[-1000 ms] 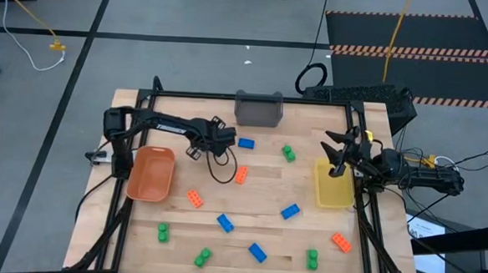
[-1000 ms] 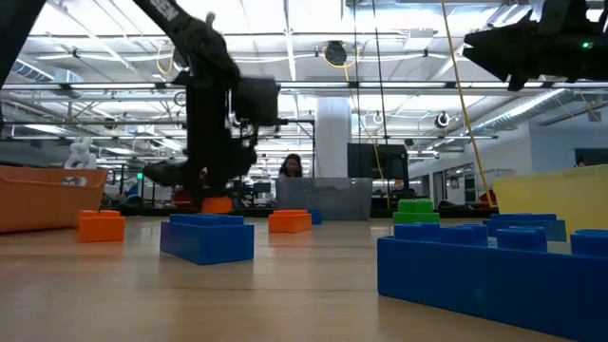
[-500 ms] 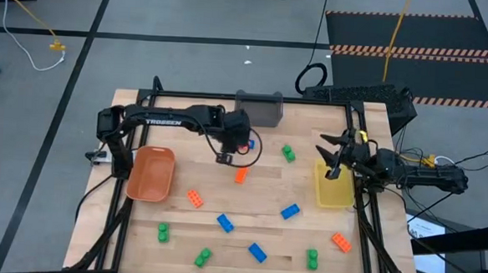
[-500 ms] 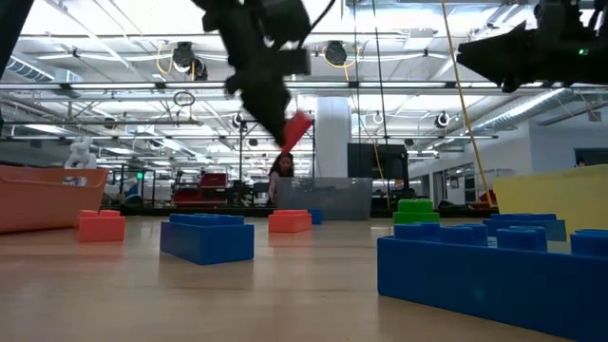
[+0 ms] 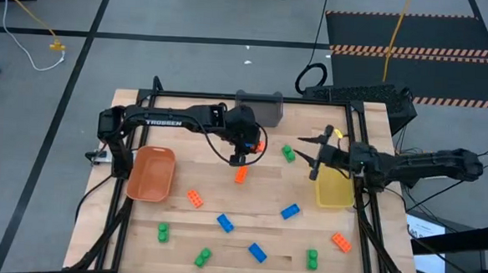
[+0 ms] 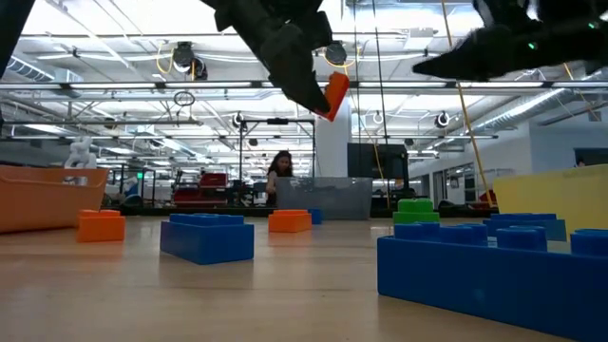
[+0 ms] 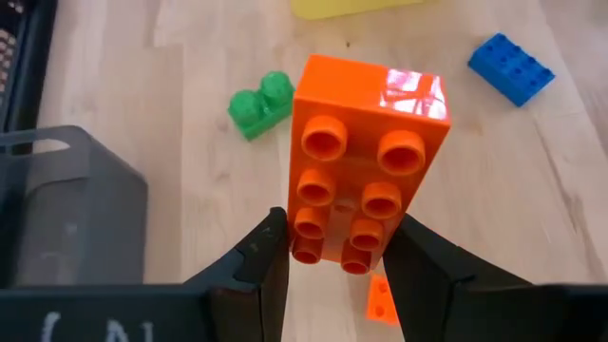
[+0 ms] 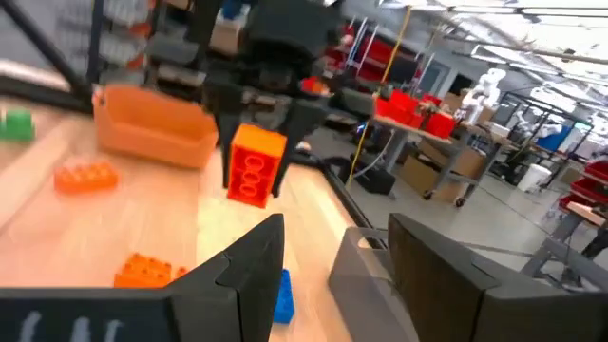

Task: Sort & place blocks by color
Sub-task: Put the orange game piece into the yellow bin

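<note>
My left gripper [image 5: 247,149] hangs over the table's far middle, shut on an orange block [image 7: 366,161] held high above the wood; the low view shows this block [image 6: 333,95] well off the table. Over the far end of the yellow bin [image 5: 333,190], my right gripper [image 5: 308,155] stands open, with nothing between its fingers [image 8: 249,271]. Other orange [image 5: 240,175], blue [image 5: 289,212] and green [image 5: 287,153] blocks lie flat on the table. My left gripper pinches the orange block between its two fingers [image 7: 261,261], on the two long sides at the end nearest the wrist [image 7: 318,249]. The fingers slant downward toward the table's right. The block juts out past the fingertips, studs facing the wrist camera, lifted clear of the table.
An orange bin [image 5: 152,172] stands at the left and a grey bin [image 5: 260,110] at the far middle. More blocks lie scattered along the near half, orange [image 5: 195,198], blue [image 5: 257,252] and green [image 5: 163,232]. A black frame [image 5: 365,218] edges the table.
My left gripper has risen from the table with the orange block, which is now lifted clear, and has gone toward the table's right while rolling its wrist. My right gripper has reached toward the table's left, out past the yellow bin's far end.
</note>
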### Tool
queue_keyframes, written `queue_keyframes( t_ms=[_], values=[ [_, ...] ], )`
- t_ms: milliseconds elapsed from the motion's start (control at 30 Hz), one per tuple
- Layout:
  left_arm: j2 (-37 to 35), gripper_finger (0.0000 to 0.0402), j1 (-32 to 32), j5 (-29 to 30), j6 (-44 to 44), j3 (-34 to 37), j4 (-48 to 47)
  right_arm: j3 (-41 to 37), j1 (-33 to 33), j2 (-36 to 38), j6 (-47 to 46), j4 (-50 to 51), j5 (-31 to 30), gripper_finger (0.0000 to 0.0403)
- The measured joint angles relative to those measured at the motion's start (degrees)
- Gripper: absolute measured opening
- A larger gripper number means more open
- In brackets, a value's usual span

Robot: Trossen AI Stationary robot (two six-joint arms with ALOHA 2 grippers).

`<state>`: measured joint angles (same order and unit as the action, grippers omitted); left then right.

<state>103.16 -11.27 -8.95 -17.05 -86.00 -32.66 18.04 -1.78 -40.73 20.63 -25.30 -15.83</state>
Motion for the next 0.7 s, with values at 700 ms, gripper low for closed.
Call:
queue_keyframes(
  t_ms=[700],
  values=[
    [0.0,0.0137,1.6,-1.6,8.3,0.0,-6.7,19.0,0.0,-30.3,8.5,0.1,9.5,0.0181]
  ],
)
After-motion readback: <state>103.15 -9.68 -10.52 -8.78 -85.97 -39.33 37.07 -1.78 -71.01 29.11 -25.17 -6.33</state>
